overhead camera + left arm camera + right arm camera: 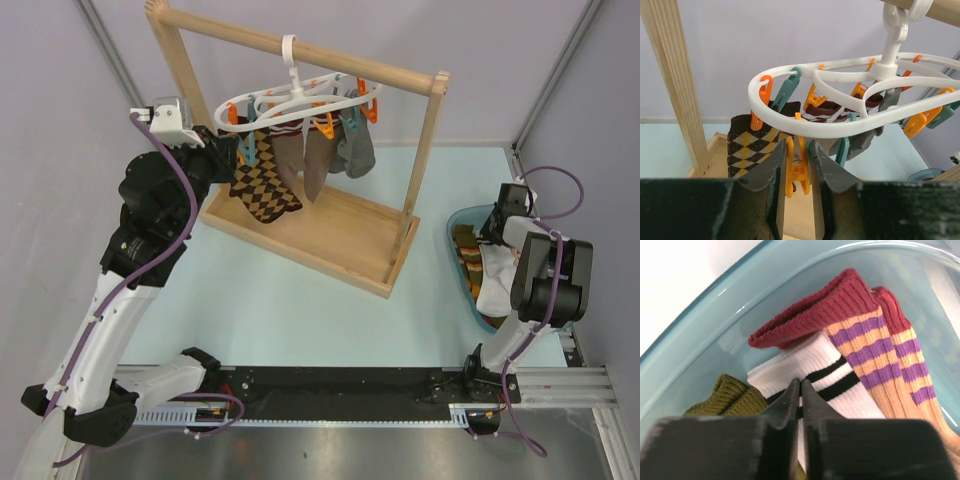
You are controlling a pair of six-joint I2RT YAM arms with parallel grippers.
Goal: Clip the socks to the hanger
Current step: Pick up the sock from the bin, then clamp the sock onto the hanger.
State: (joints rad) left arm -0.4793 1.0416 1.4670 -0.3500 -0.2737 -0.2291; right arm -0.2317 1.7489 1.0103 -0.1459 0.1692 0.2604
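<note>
Left gripper (799,172) was clamped on one orange plastic clip (794,176) under the white plastic ring hanger (805,127), which carried four hanging socks (290,165). Right gripper (800,400) had its jaws pinched together on one white ribbed sock with two black stripes (810,362) inside the teal plastic basin (705,325), beside two red-cuffed striped socks (875,340).

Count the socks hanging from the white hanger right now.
4. Starting from the left arm's side in the top view: a brown argyle sock, a taupe sock, a brown sock, and a grey sock at the far end. Others may be hidden behind these.
</note>
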